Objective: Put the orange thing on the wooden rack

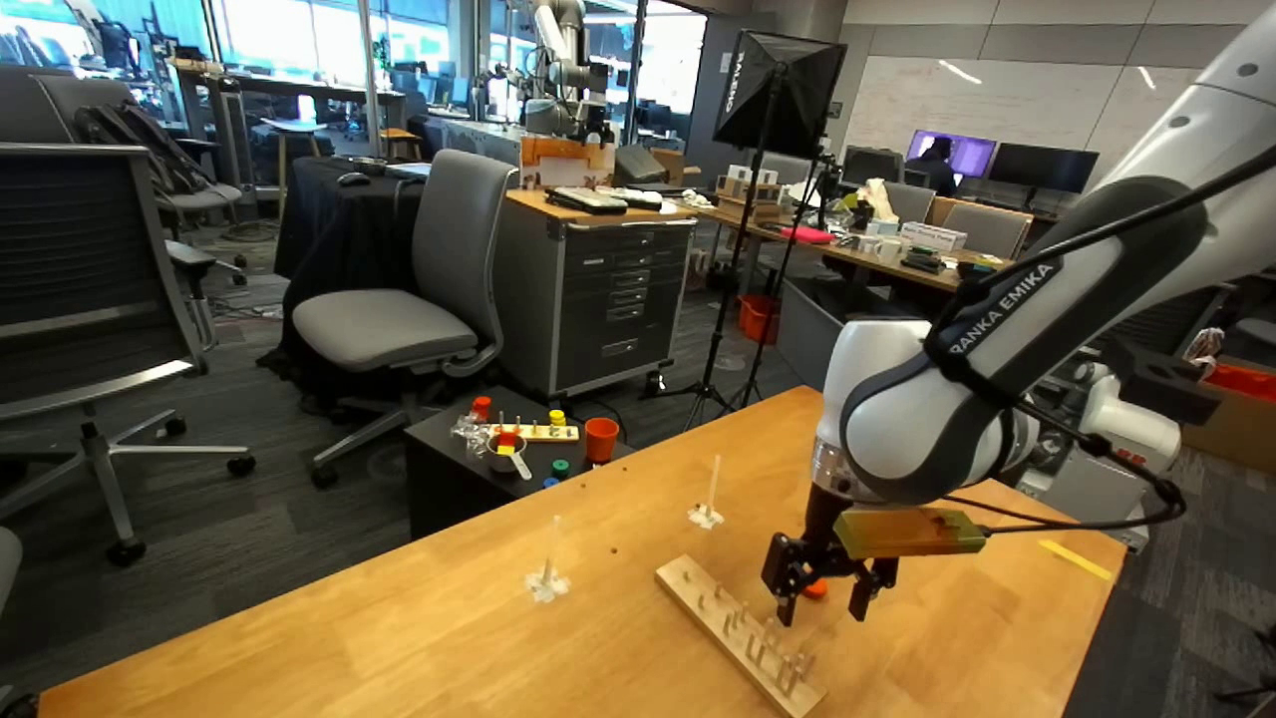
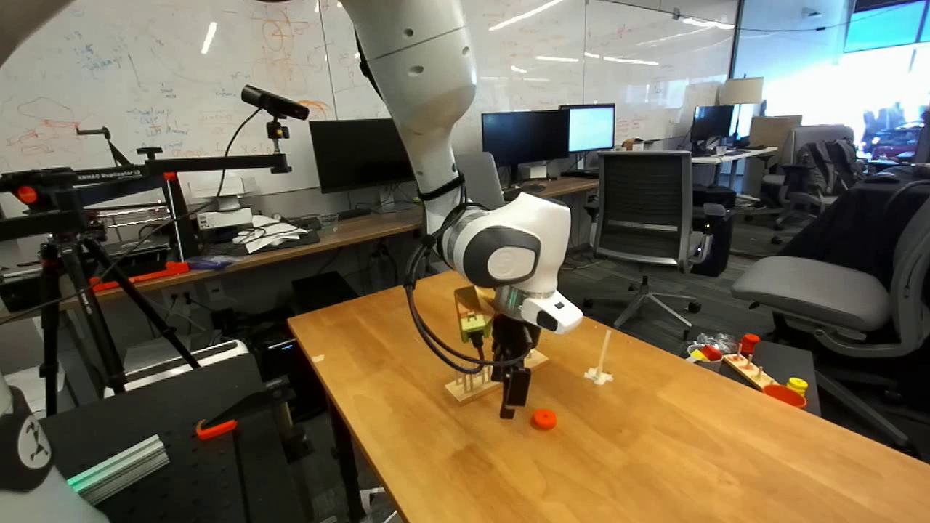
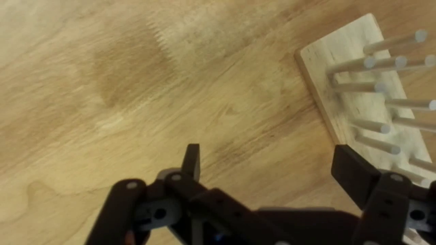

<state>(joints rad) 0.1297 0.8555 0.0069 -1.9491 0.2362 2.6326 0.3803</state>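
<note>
Tool [image 3: 267,153] gapes near rack [image 3: 369,106]; orange disc [image 2: 544,419] whole only in an exterior view.

A robotics lab with an office look — an arm [image 2: 501,248] over a wooden surface [image 2: 654,450], a second arm [image 1: 566,72] beyond, a softbox [image 1: 799,105], a scribbled whiteboard [image 2: 174,94], monitors [image 2: 524,136] and wheeled chairs [image 2: 643,207].

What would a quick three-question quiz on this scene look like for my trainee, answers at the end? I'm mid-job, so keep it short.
1. Where does the orange piece lie?
2. How does the gripper stand? A: open, nothing held. B: shut, nothing held. C: shut on the orange piece.
3. True or false: the wooden rack carries upright pegs.
Key: 1. On the tabletop, off the wooden rack. 2. A. 3. True.
</note>
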